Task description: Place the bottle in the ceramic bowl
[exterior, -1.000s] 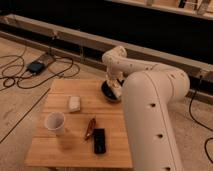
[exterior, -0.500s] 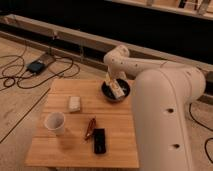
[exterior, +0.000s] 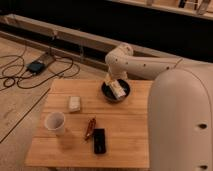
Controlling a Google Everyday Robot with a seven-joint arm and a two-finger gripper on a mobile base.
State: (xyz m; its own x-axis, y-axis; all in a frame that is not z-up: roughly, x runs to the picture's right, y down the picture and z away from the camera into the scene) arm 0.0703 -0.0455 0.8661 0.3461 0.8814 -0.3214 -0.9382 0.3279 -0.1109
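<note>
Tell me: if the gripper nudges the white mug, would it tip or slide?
The white mug stands upright on the wooden table, so probably slides, looks rigid. The gripper is over the ceramic bowl, well away.

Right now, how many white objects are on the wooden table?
3: a white mug front left, a small white squarish block behind it, and the white bottle in the dark ceramic bowl under the gripper. The arm may hide more.

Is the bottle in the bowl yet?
In. The bottle lies inside the ceramic bowl's rim; the end effector hangs just above it.
</note>
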